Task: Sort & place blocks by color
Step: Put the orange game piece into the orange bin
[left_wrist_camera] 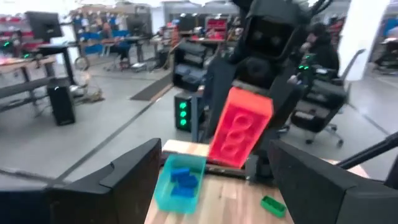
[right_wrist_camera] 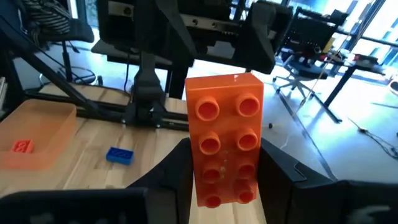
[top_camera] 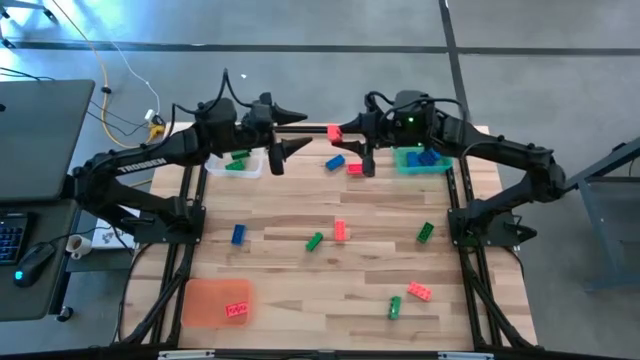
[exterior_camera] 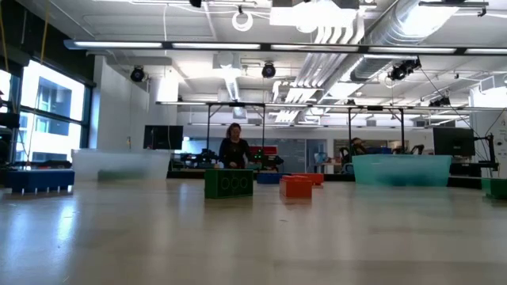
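**Red brick held aloft between two facing grippers**

The right gripper point(top_camera: 338, 131) clamps a red studded brick point(right_wrist_camera: 225, 144) above the table's far edge point(top_camera: 300, 138), studs facing its wrist camera. Directly opposite, the left gripper point(top_camera: 292, 132) hangs with fingers spread wide and empty, close to the brick but apart. White lettering on the left arm point(top_camera: 140, 165) reads "TROSSEN". Other blocks point(top_camera: 315, 240) lie scattered on the table nearer the arms' bases.

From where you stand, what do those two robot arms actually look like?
Both arms are dark, jointed tubes with black cables looping over them. The left arm carries white TROSSEN lettering; the right arm has a green light glowing near its wrist. Each ends in a gripper, left gripper, right gripper, with two tapering black fingers.
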Robot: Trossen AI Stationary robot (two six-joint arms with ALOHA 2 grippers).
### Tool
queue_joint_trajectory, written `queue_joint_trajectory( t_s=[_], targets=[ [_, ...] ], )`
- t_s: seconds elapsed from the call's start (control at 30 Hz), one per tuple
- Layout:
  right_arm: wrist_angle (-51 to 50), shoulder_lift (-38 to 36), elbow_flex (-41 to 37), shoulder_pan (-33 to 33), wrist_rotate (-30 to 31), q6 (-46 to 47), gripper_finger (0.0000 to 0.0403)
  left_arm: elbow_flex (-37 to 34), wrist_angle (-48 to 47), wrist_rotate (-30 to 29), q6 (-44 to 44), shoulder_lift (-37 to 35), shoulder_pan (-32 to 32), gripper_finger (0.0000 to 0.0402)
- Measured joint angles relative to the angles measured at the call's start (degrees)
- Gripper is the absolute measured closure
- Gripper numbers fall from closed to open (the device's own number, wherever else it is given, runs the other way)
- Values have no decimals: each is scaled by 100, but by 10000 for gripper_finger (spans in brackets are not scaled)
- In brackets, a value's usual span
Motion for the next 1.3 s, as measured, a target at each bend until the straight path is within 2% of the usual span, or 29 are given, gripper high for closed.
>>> queue_joint_trajectory(
  t_s=[0.47, 0.83, 1.3],
  targets=[
    [208, 219, -2, 0, -95, 141, 292, 0, 545, 695, 297, 610, 2, 119],
    [248, 219, -2, 0, -95, 143, 292, 0, 1402, 668, 297, 805, 15, 119],
    [506, 219, -4, 4, -213, 315, 292, -4, 1453, 696, 260, 888, 98, 121]
  ],
)
